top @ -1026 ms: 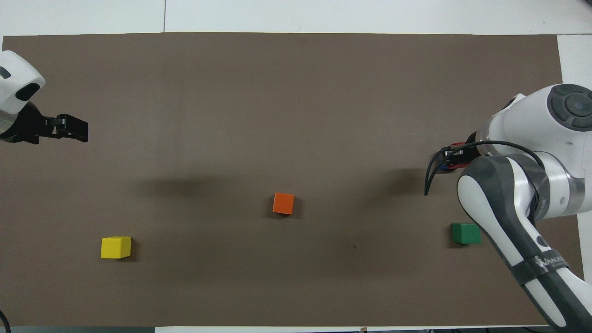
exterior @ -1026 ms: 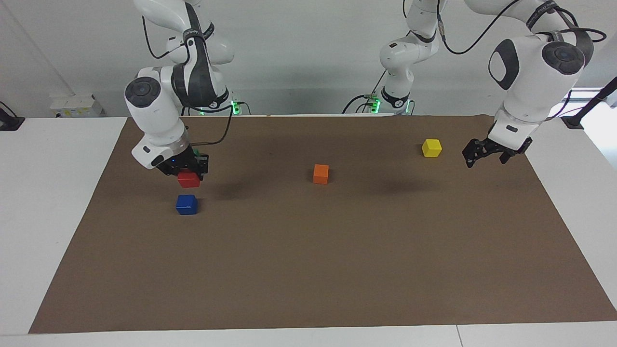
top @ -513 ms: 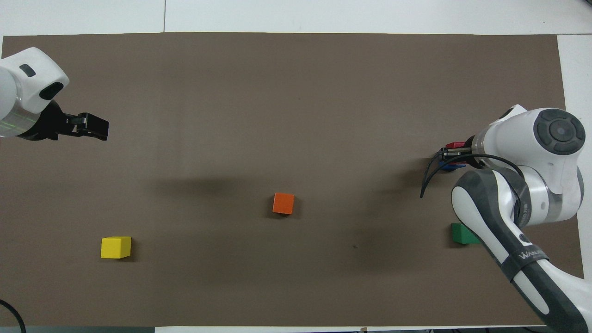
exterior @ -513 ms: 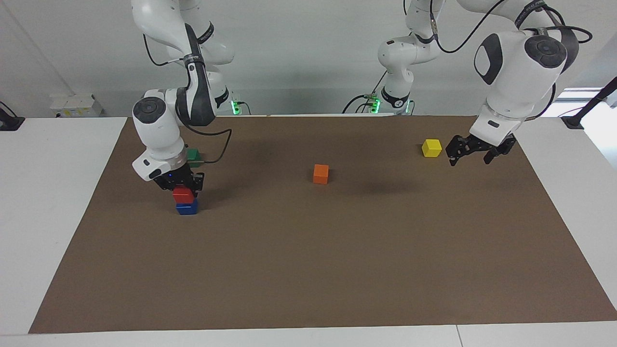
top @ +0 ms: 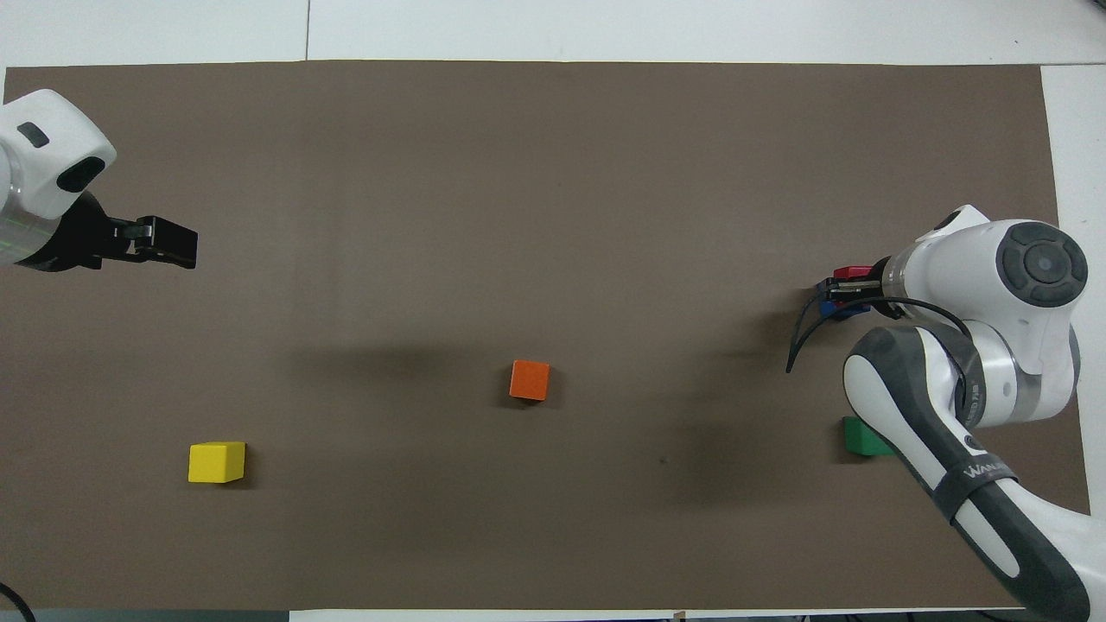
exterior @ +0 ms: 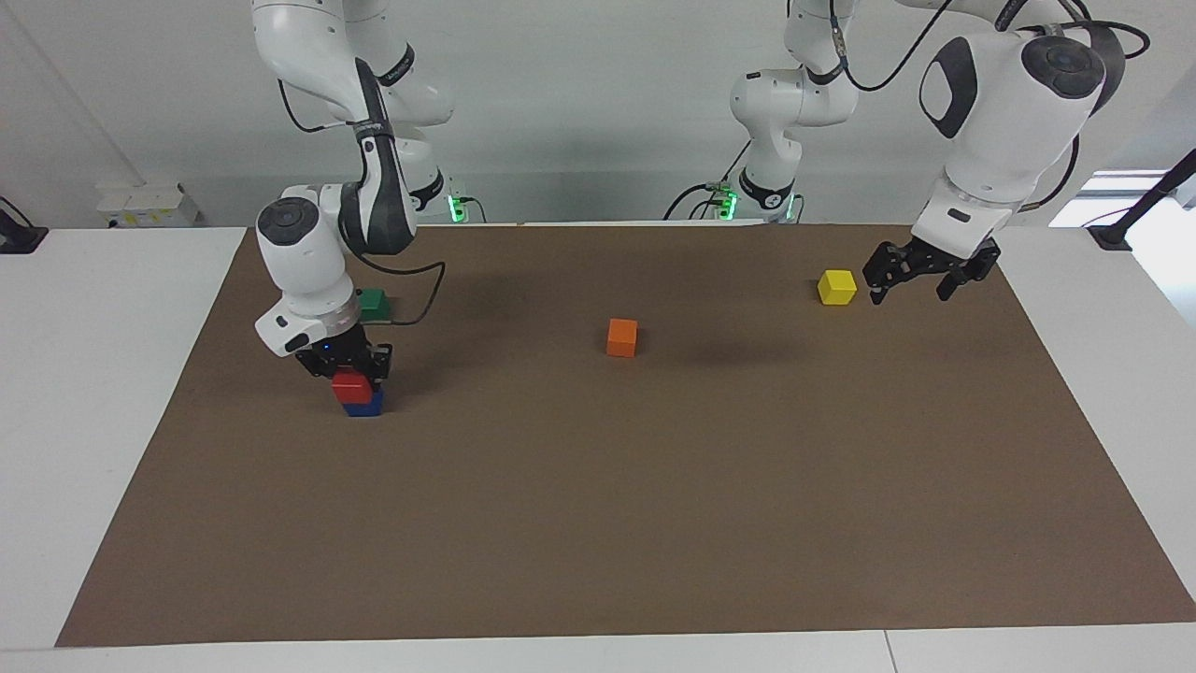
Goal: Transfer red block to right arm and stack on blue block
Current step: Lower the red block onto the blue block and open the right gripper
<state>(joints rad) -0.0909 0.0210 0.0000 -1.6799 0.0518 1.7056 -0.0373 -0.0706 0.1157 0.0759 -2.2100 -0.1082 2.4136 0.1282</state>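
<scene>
Blocks: five, one each | red block on blue block; right gripper pinching it | left gripper spread

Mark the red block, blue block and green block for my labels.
red block [exterior: 350,384], facing view, front face.
blue block [exterior: 363,408], facing view, front face.
green block [exterior: 374,302], facing view, top face.
</scene>
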